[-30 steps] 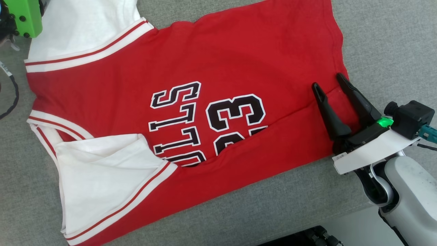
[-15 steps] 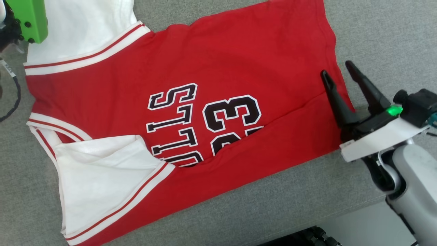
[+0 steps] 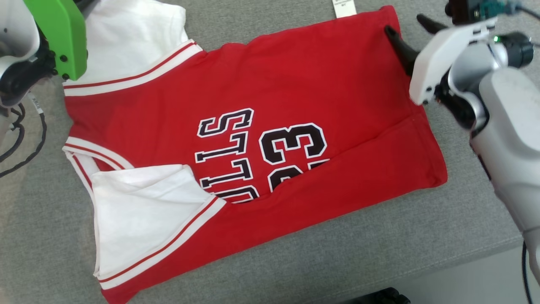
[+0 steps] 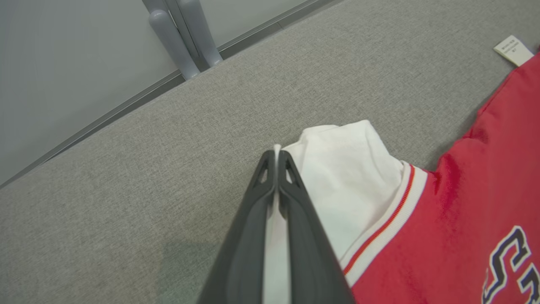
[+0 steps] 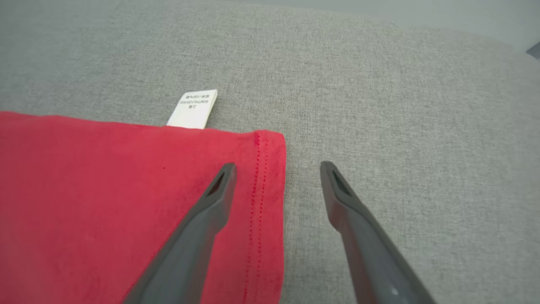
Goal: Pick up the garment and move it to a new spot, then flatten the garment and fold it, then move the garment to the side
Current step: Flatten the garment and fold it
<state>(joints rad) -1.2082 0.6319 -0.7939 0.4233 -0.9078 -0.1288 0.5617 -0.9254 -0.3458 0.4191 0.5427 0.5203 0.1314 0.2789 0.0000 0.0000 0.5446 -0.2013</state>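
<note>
The garment is a red jersey with white sleeves and black lettering, lying spread on the grey surface. My left gripper is shut on the edge of the far white sleeve, and white cloth shows between its fingers. In the head view its green housing is at the upper left, over that sleeve. My right gripper is open at the jersey's far hem corner. In the right wrist view the right gripper straddles the stitched hem, with one finger over red cloth and the other over bare grey surface.
A white care label sticks out from the jersey's far edge. The grey fabric surface ends at a front edge at the lower right. Black cables hang at the left. A grey post stands beyond the surface's far edge.
My right gripper has moved from the near end of the hem to its far corner, still open. My left gripper has shut on the white sleeve. The head view has shifted slightly.
</note>
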